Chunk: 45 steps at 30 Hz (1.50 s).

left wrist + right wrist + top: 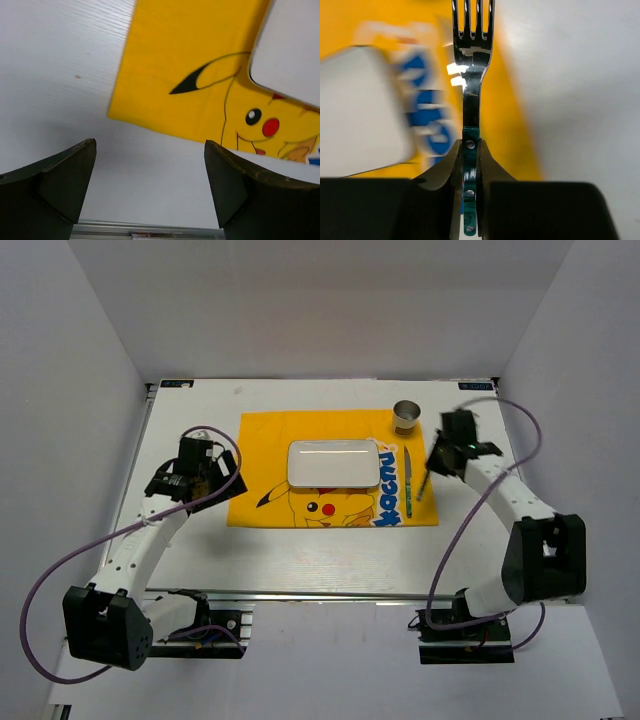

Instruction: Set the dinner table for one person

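Note:
The white dinner table (300,560) carries a yellow Pikachu placemat (265,440) with a white rectangular plate (332,462) on it. A green-handled knife (408,483) lies on the placemat, right of the plate. My right gripper (435,465) hovers at the placemat's right edge, shut on the green handle of a fork (471,75); the tines point away from the gripper (470,150) over the placemat's edge. My left gripper (225,480) stands open and holds nothing, over bare table by the placemat's near left corner (112,112).
A small metal cup (407,417) stands at the placemat's far right corner. White walls close in the table on three sides. A metal rail (330,594) runs along the front edge.

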Each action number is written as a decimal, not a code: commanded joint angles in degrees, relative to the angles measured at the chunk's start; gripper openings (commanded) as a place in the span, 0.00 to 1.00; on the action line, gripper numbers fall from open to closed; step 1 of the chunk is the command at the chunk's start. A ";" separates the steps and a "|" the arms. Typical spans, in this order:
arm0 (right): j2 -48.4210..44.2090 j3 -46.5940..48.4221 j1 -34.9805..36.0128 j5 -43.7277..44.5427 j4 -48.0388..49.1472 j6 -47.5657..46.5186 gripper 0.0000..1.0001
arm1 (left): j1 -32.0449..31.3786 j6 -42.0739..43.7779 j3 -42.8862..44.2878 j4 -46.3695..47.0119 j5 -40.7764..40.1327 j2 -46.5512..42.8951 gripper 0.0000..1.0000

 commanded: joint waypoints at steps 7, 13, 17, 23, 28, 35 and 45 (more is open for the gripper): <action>30.78 38.76 36.32 -3.49 0.39 7.10 0.00 | 1.14 -14.99 2.63 -8.94 -29.73 -14.32 0.98; 51.10 67.17 43.03 -4.01 -4.54 11.48 0.00 | 1.14 -15.53 1.48 -8.32 -31.05 -19.00 0.98; 56.30 70.28 44.26 -3.23 -2.45 14.56 0.00 | 1.14 -15.00 1.30 -8.06 -29.65 -18.13 0.98; 61.39 71.42 44.87 -1.56 -2.53 17.73 0.00 | 1.14 -13.07 1.48 -6.48 -26.57 -16.19 0.98; 61.23 69.66 45.32 0.47 -2.01 19.93 0.00 | 1.66 -12.10 1.30 -5.86 -24.90 -15.84 0.98; 62.80 70.54 45.05 0.29 -2.45 22.83 0.00 | 1.66 -11.31 1.04 -5.25 -23.67 -15.75 0.98; 62.81 70.10 45.23 -0.14 -2.01 24.59 0.00 | 1.66 -10.78 0.95 -5.07 -22.97 -16.01 0.98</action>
